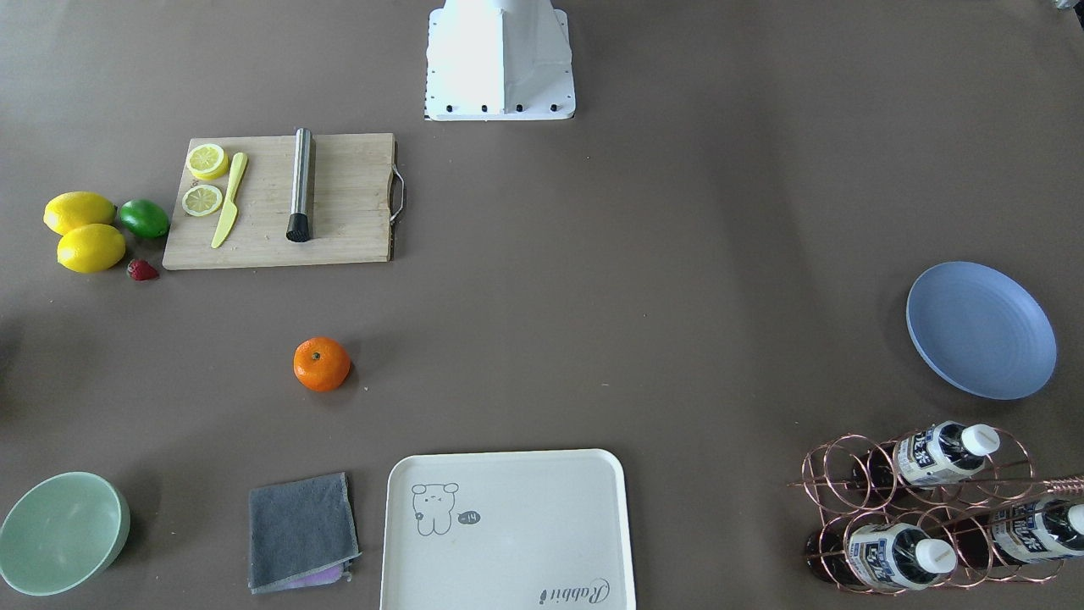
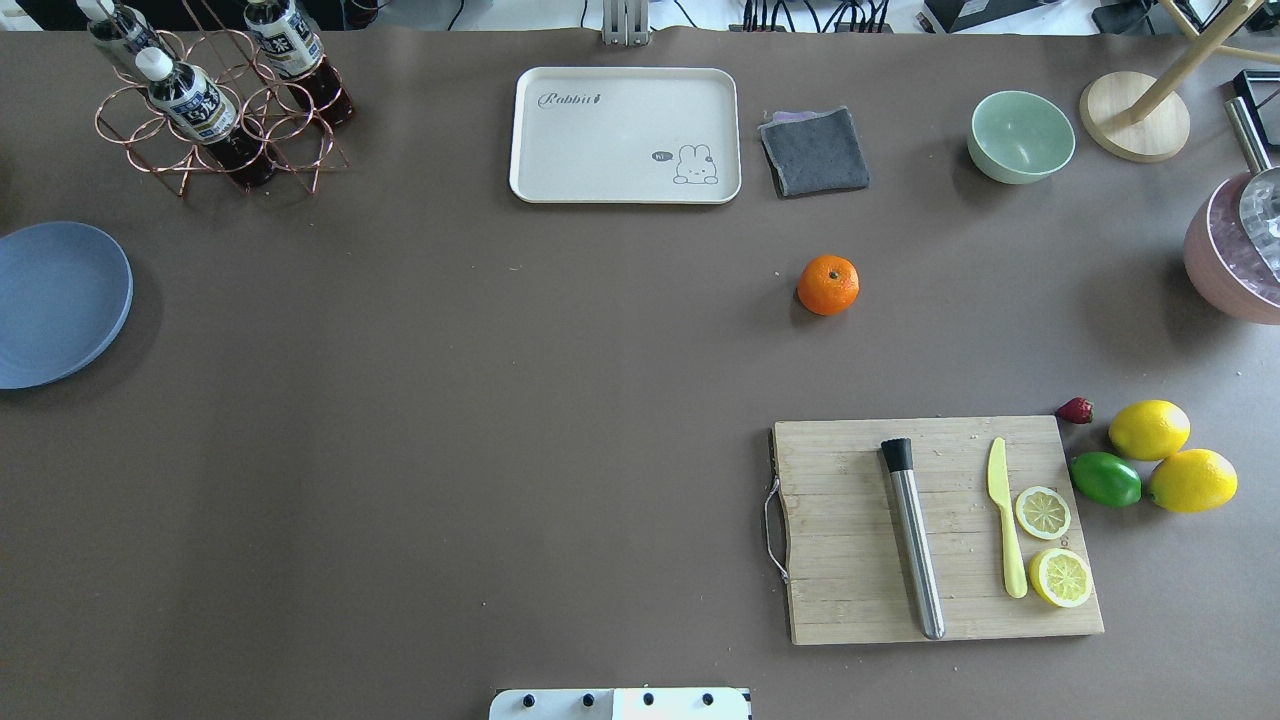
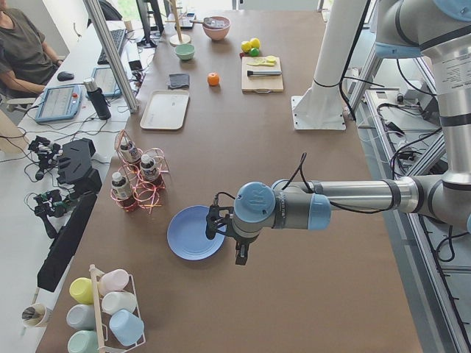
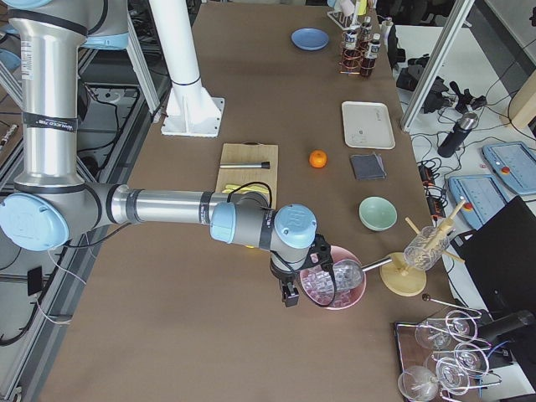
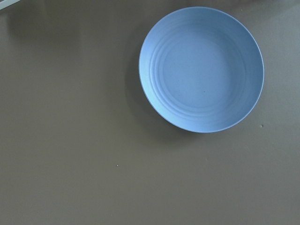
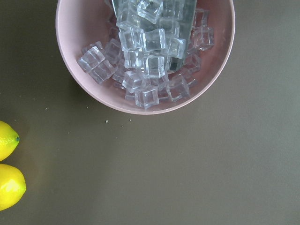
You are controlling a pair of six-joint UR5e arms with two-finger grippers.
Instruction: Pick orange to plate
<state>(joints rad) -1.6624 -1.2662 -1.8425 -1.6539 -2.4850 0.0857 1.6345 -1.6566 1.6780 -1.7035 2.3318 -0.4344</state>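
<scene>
Blue plate (image 1: 981, 329) lies empty at the worktop's left edge, the orange (image 1: 322, 364) untouched, well apart. Next the right hand (image 4: 289, 295) (open) must reach it.

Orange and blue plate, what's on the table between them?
Nothing: in the overhead view only bare brown table runs from the orange to the plate; the cream tray sits off that line.

Orange (image 1: 322, 364) on the table (image 1: 677, 254), view's left half, between cutting board (image 1: 279, 201) above and grey cloth (image 1: 301, 531) below, touching neither. Plate (image 1: 981, 329) at far right, well apart from it, just above the copper bottle rack (image 1: 931, 508). Cream tray (image 1: 506, 529) bottom centre. Lime (image 1: 144, 218) and strawberry (image 1: 142, 270) left of the board.
</scene>
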